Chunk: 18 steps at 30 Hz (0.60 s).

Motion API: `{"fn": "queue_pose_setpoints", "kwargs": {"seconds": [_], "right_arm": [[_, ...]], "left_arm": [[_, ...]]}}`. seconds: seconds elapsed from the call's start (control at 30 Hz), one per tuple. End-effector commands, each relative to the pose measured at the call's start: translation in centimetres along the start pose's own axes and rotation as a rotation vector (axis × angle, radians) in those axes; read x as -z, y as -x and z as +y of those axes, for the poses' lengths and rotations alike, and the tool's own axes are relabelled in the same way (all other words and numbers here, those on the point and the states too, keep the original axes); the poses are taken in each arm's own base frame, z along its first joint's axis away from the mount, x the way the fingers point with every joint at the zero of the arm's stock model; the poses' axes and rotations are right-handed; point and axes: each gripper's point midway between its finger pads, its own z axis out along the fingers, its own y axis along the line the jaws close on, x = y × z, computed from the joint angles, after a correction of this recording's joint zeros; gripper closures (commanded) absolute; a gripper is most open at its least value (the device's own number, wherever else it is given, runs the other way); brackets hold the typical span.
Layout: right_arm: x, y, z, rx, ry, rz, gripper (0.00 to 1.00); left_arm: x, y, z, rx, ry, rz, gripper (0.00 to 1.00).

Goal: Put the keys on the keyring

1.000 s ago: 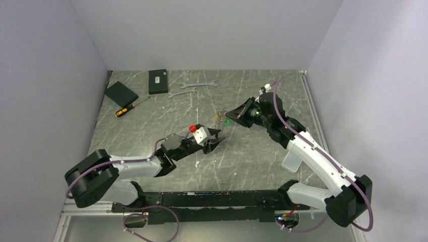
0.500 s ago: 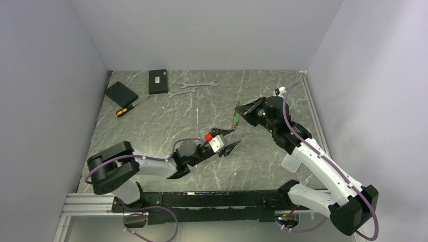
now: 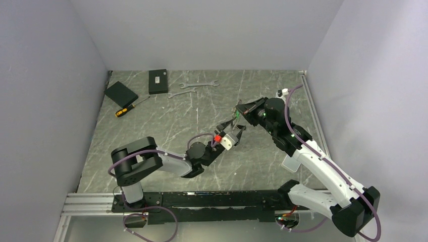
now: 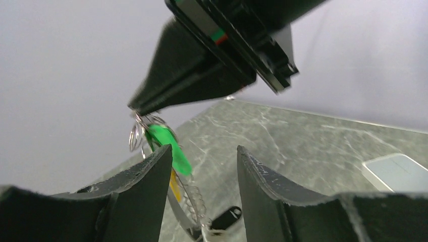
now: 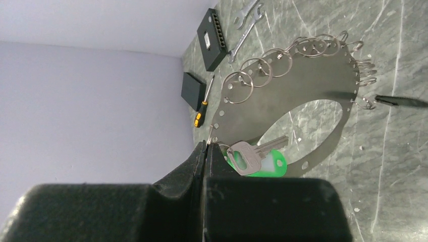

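Now the right hand [image 5: 206, 146] is pinched tight on the rim of the keyring [image 5: 303, 85], seemingly lifting it off the desk [image 5: 398, 50] so the keys [image 5: 252, 151] and their green tag [image 5: 270, 164], no writing legible, dangle by its fingertips for the left hand [image 4: 204, 161], fingers apart, just below.

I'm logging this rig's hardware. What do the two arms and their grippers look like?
Both the left arm and right arm have white links, black joints and a purple cable. The left gripper has a white block with a red knob; its fingers are black, tapered, rough-faced.
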Motion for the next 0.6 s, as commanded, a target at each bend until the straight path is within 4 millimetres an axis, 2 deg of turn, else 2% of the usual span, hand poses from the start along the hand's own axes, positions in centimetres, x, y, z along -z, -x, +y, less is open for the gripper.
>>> {"fn": "queue_pose_setpoints", "kwargs": {"seconds": [0.0, 0.17, 0.4, 0.5, 0.57], "right_arm": [[0.7, 1.2, 2.9, -0.040, 0.109, -0.055, 1.00], [0.7, 1.0, 3.1, -0.044, 0.115, -0.049, 1.00], [1.0, 1.1, 3.5, -0.045, 0.132, -0.059, 1.00], [1.1, 0.9, 3.6, -0.045, 0.136, -0.049, 1.00], [1.0, 0.6, 3.5, -0.045, 0.136, -0.040, 1.00]], "left_arm": [[-1.2, 2.5, 3.0, -0.076, 0.174, -0.061, 0.44], [-1.9, 2.0, 3.0, -0.085, 0.198, -0.051, 0.46], [-2.2, 1.7, 3.3, -0.140, 0.233, -0.029, 0.67], [-2.2, 1.3, 3.6, -0.162, 0.269, -0.006, 0.70], [-2.2, 1.2, 4.4, -0.173, 0.323, 0.017, 0.68]]}}
